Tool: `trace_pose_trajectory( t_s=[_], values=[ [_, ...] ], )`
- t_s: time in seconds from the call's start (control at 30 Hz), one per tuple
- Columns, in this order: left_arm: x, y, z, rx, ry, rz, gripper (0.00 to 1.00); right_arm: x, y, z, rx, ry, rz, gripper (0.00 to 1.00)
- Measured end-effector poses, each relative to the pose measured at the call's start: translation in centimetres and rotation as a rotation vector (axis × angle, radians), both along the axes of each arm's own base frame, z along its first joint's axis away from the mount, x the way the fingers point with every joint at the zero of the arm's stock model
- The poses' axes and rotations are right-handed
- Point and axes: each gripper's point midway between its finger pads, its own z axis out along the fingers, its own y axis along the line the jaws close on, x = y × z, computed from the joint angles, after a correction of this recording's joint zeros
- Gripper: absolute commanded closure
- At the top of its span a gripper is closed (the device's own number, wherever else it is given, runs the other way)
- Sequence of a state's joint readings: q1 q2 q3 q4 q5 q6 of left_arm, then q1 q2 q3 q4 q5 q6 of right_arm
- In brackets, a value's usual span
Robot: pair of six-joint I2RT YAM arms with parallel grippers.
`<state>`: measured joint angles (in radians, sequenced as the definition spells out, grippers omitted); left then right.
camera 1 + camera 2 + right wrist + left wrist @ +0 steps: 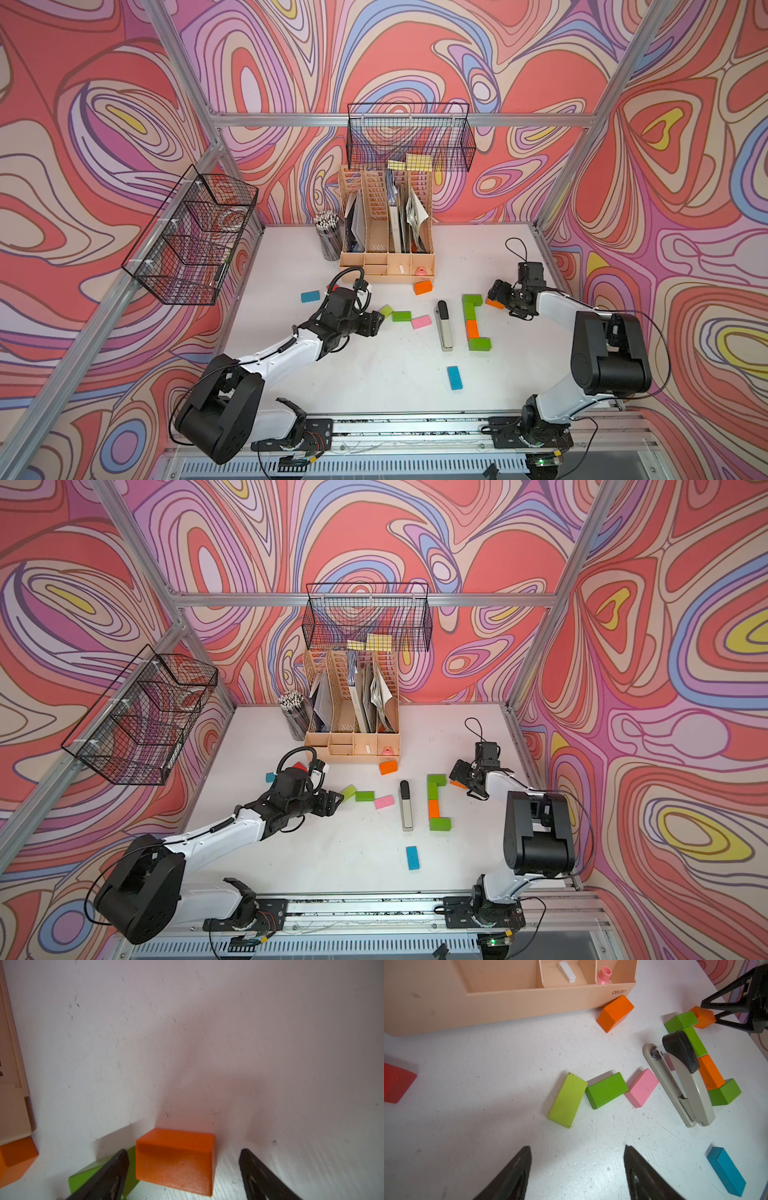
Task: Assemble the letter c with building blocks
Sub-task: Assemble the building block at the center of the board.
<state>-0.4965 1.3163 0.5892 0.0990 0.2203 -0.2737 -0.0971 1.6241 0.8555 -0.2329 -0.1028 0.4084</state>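
The letter c (472,322) lies right of centre on the table: a green top arm (472,300), a spine of one green and one orange block (472,329), and a green bottom arm (480,344). An orange block (175,1159) rests on the table at the end of the top arm. My right gripper (184,1150) is open around it, and one finger (259,1176) stands clearly apart from it. My left gripper (576,1147) is open and empty, pointing at a lime block (568,1100), a green block (606,1089) and a pink block (642,1087) lying in a row.
A silver-and-black stapler (444,326) lies just left of the letter. Loose blocks: orange (423,287) by the beige organiser (388,266), blue (310,296), blue (454,377), red (298,766) behind the left arm. A pencil cup (329,239) stands at the back.
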Motion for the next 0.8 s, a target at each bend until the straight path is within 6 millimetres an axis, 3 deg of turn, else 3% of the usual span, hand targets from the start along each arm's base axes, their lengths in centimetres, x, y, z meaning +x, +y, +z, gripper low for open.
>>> trace_pose_trajectory(
  t_s=[0.27,0.8],
  values=[
    [0.0,0.0,0.0,0.0,0.0,0.0,0.27,0.2,0.4,-1.2,-0.019,0.042,0.015,0.13],
    [0.0,0.1,0.0,0.003,-0.001,0.003,0.27,0.2,0.4,-1.0,-0.059,0.059,0.037,0.29]
  ],
)
